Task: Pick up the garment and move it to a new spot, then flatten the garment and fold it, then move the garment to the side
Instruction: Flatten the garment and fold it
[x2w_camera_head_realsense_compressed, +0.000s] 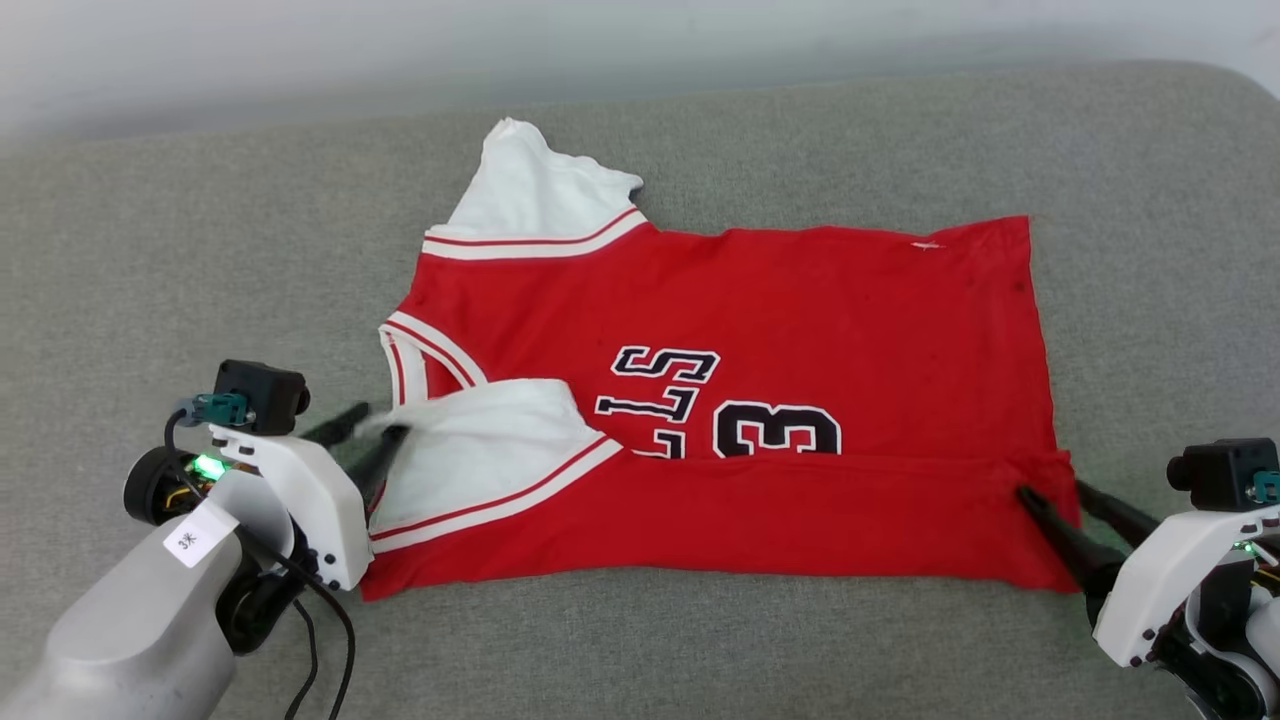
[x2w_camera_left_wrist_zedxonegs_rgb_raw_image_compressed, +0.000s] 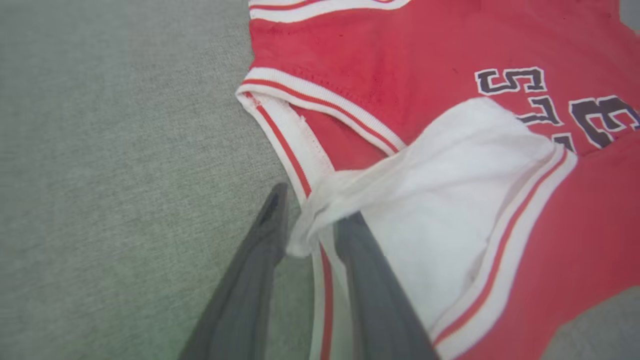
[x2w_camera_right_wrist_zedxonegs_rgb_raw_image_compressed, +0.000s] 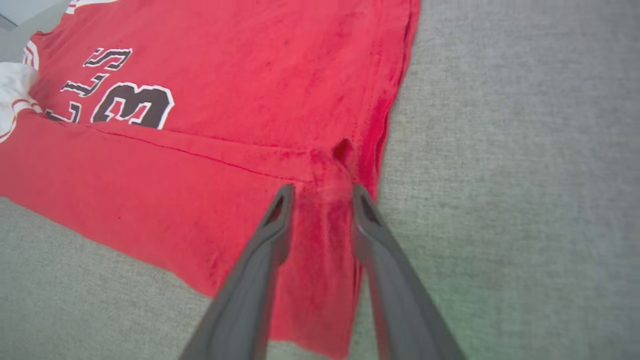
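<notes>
Garment (x2w_camera_head_realsense_compressed: 760, 330) is lying flat across the grey padded surface (x2w_camera_head_realsense_compressed: 150, 250), collar end toward the robot's left, hem (x2w_camera_head_realsense_compressed: 1040, 330) toward its right, printed side up. The near long edge is sitting turned over onto the body, and the fold line (x2w_camera_head_realsense_compressed: 800, 458) is running along the near edge of the "3" (x2w_camera_head_realsense_compressed: 775, 430). I am reading this as the first lengthwise fold just laid, with the far half not yet brought over. The near white sleeve (x2w_camera_head_realsense_compressed: 480, 440) is lying on top of the red, slightly bunched; the far sleeve (x2w_camera_head_realsense_compressed: 530, 190) is sticking out beyond the body. The two arms are working opposite ends of the same fold, which is probably why the turned strip is running straight from end to end. Left gripper (x2w_camera_left_wrist_zedxonegs_rgb_raw_image_compressed: 315, 205) is sitting at the sleeve end, low over the cloth, jaws narrowly parted, with the sleeve's white corner draping loosely between the fingers. It is not looking pinched. Right gripper (x2w_camera_right_wrist_zedxonegs_rgb_raw_image_compressed: 323, 190) is sitting at the hem end, jaws also narrowly parted, straddling a small raised ridge of red cloth where the fold meets the hem. That ridge is looking like a pinch mark, so the corner is probably needing a light smoothing. Both grippers are pointing in from the near side, with the cloth directly under and ahead of the fingertips. Risk: either corner is liable to snag on a finger and spoil the fold.
</notes>
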